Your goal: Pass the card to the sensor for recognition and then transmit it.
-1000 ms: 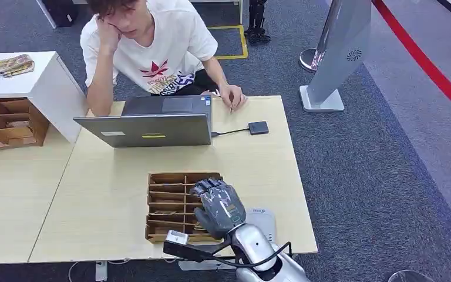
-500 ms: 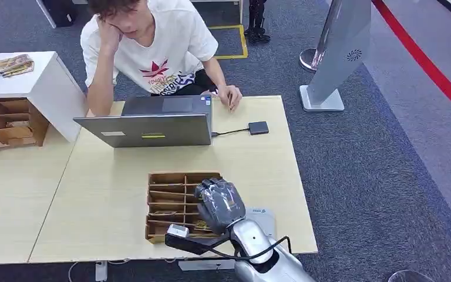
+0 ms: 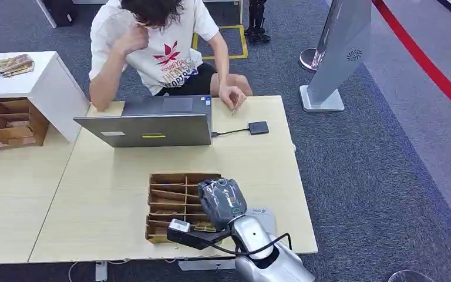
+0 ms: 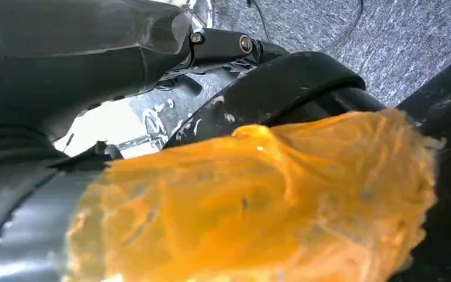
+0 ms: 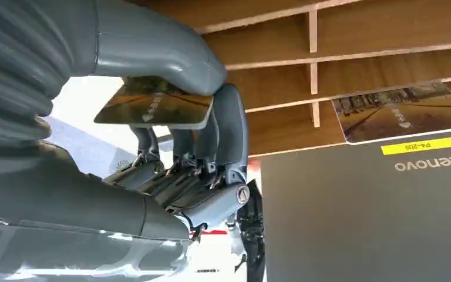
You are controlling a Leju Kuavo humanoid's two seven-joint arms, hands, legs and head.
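Observation:
My right hand (image 3: 222, 200) hovers over the right side of the wooden card box (image 3: 164, 207) at the table's front. In the right wrist view its thumb and fingers (image 5: 223, 126) pinch a dark picture card (image 5: 155, 108) flat between them. Another card (image 5: 399, 111) lies in a slot of the box (image 5: 340, 35). A small black square sensor (image 3: 258, 127) sits on the table, cabled to the laptop (image 3: 152, 123). In the left wrist view an orange crinkled wrap (image 4: 258, 200) lies close to the lens, and I cannot tell how my left hand stands.
A person (image 3: 158, 47) sits behind the laptop, head bent down, one hand (image 3: 233, 100) on the table near the sensor. A white flat device (image 3: 262, 218) lies under my right forearm. A second wooden box (image 3: 6, 120) and a white cabinet (image 3: 41, 82) stand at the left.
My right hand has shifted a little to the right and nearer over the box. The person has leaned forward and bowed the head.

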